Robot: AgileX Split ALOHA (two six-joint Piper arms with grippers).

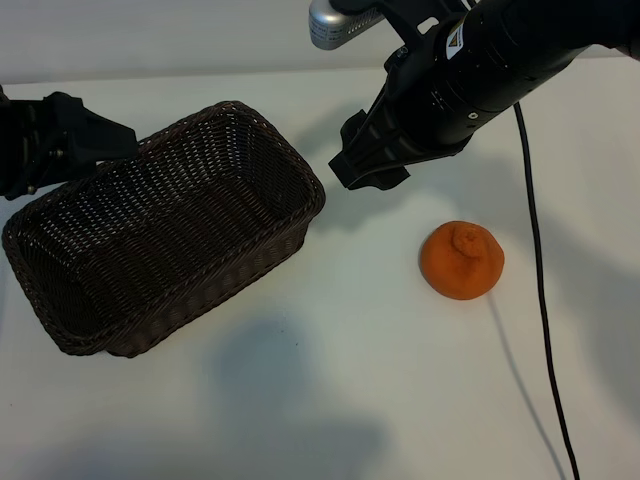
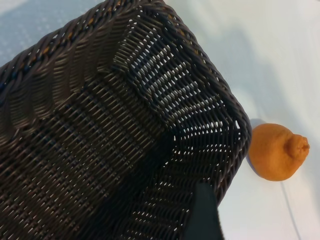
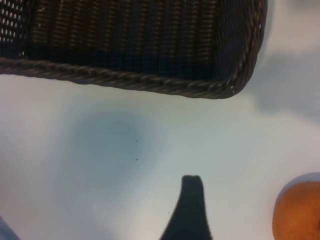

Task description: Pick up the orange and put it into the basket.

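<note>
Orange fruit, round and matte with a knobbly bump on top, lies alone on the white table, well apart from the dark brown woven wicker basket with the braided rim, so the task has not yet reached the picking step. The basket is empty and sits at an angle on the table, its open mouth facing upward, which gives a free place for dropping the fruit from above. The right gripper hangs in the air between the basket and the orange, closer to the near corner of the basket than to the fruit; it carries nothing, and its jaws stand wide apart, a posture that probably prepares it to go around a fruit of this width. In the right wrist view only one dark finger is visible, with the orange at the corner of the picture (partly cut by the edge), so the gripper is not yet above its target. The left gripper hangs in the air above the far rim of the basket, also wide open and holding nothing, clear of the wicker. It seems parked there. A thin black cable runs over the table beside the orange, not touching it.
</note>
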